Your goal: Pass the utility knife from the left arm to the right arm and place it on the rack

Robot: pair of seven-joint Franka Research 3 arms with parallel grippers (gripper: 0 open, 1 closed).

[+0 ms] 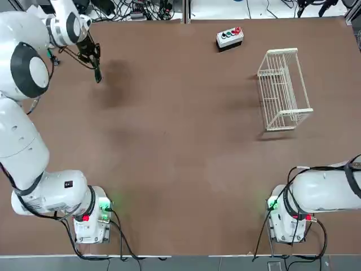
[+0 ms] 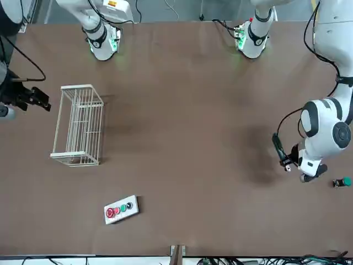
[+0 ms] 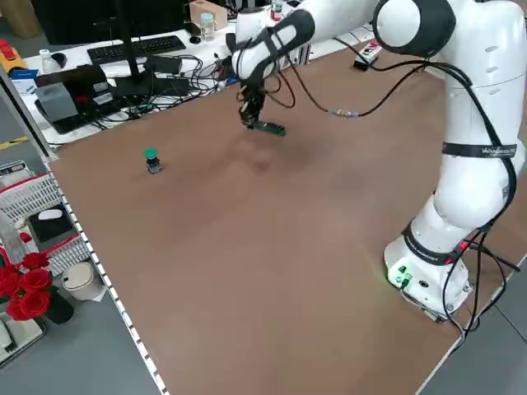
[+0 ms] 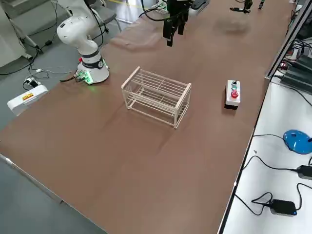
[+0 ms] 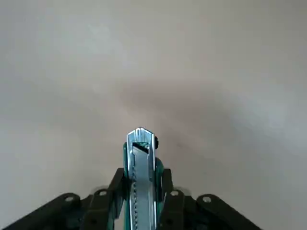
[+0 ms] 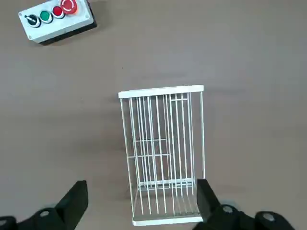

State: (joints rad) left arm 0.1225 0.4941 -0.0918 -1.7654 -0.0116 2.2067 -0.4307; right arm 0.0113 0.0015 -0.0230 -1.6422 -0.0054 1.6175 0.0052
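Note:
The utility knife [image 1: 97, 72] is a slim dark green stick with a metal blade track [image 5: 139, 158]. My left gripper [image 1: 91, 58] is shut on its rear end, holding it just above the far left of the table. The knife's free end points out from the fingers, its shadow on the table beneath it. The white wire rack [image 1: 282, 90] stands at the far right. My right gripper [image 2: 32, 97] hangs open and empty, high above the rack [image 6: 160, 153]. Its two fingers [image 6: 73, 203] are spread wide.
A grey box with coloured buttons [image 1: 229, 37] lies at the far edge, left of the rack. A small green-topped knob [image 2: 342, 182] stands near the table's left edge, beyond the left gripper. Desks with cables and a keyboard [image 3: 136, 49] border the table.

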